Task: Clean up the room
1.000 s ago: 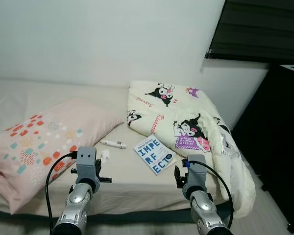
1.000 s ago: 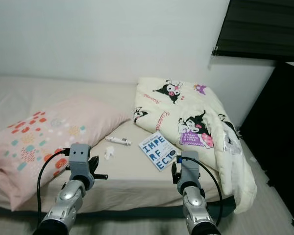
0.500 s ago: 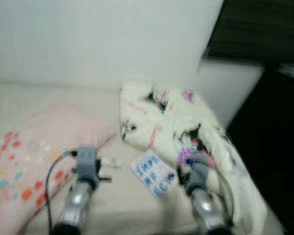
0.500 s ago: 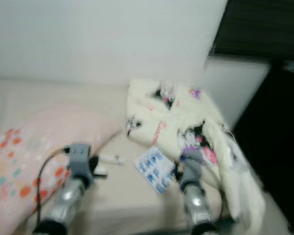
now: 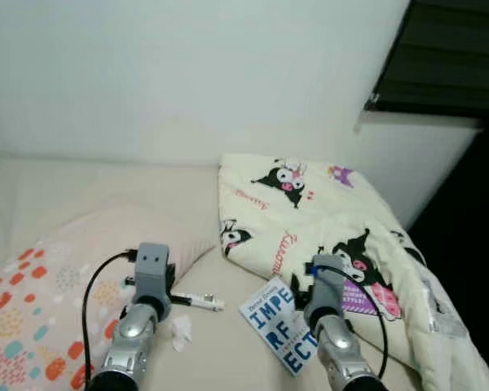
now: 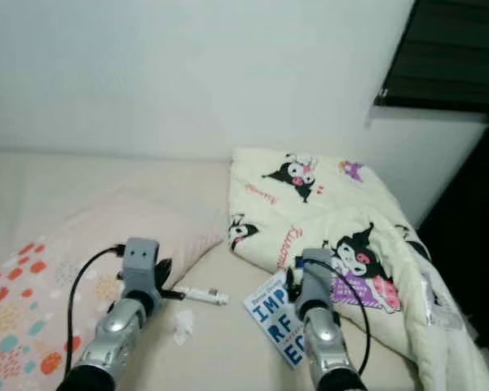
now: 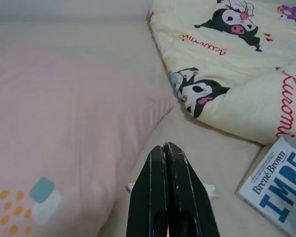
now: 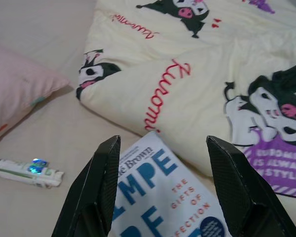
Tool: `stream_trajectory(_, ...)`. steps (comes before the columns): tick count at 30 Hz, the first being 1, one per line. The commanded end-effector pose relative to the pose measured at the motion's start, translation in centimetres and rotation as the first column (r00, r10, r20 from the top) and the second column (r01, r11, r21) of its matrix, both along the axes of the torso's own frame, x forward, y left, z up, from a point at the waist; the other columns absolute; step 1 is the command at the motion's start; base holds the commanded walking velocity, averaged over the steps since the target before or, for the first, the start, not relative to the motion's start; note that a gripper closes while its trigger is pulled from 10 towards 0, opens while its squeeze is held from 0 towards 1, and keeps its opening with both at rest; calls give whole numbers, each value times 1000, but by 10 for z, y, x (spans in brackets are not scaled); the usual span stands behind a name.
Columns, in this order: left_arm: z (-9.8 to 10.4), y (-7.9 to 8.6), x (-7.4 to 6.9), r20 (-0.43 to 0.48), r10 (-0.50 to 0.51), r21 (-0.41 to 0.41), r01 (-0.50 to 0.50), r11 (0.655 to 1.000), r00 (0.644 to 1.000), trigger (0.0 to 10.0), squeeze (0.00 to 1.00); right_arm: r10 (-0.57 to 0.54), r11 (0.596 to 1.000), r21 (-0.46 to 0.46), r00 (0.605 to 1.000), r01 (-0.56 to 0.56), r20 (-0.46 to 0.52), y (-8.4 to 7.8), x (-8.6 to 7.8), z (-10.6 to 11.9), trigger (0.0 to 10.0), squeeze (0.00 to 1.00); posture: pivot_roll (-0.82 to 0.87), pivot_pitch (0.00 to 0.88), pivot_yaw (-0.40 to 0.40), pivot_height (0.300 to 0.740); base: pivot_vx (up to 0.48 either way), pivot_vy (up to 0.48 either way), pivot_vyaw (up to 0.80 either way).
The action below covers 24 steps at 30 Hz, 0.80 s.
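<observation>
Both arms are up over the bed [image 5: 90, 187] and neither is carrying anything. The left gripper [image 7: 168, 154] has its two black fingers pressed together, holding nothing. The right gripper [image 8: 170, 185] is spread wide, jaws well apart and empty.

So how far along is the tidy-up? By the look of it, barely begun. The blue-and-white book [image 8: 172, 197] lies flat on the sheet directly ahead of the right gripper and framed between its fingers, its far corner touching or tucked just under the edge of the cartoon-print duvet [image 5: 334, 220]. That duvet is bunched in a heap beyond the right gripper, not spread out.

Over on the other side, a small white tube [image 6: 197, 294] lies just beyond the tips of the left gripper, partly hidden behind them in the left wrist view. A crumpled scrap of white tissue [image 5: 180, 330] sits on the sheet beside the left arm, nearer the robot than the tube. The pink pillow [image 7: 54, 143] with coloured spots lies askew to the outer side of the left gripper.

My read: nothing collected yet. Book, tube and tissue all wait to be picked off the bed, and the duvet and pillow need straightening. The right gripper looks best placed to open the account on that book.
</observation>
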<state>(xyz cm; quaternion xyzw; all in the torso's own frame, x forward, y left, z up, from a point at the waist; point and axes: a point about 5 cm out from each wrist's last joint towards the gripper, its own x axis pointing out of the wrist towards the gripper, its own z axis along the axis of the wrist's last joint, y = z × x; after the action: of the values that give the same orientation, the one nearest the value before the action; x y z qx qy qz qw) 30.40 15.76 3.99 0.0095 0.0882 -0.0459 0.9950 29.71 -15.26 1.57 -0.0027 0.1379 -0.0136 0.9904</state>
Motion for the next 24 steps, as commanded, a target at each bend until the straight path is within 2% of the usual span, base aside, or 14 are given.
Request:
stream_trajectory(1, -3, -1, -4, -5, -20, 13, 20, 1000, 1000, 10000, 0, -20, 1000, 0, 999, 20, -26, -5, -4, -5, 10000, 0, 4, 0, -99, 740, 0, 0, 0)
stream_trajectory(14, -7, 0, -7, -24, -27, 12, 27, 1000, 999, 10000, 0, -29, 1000, 6, 999, 29, -38, -7, -9, -9, 10000, 0, 3, 0, -91, 740, 0, 0, 0)
stream_trajectory(24, -10, 1, -9, -34, -20, 5, 20, 1000, 999, 10000, 0, -26, 1000, 6, 999, 26, -41, -7, -11, -11, 10000, 0, 5, 0, -96, 740, 0, 469, 0)
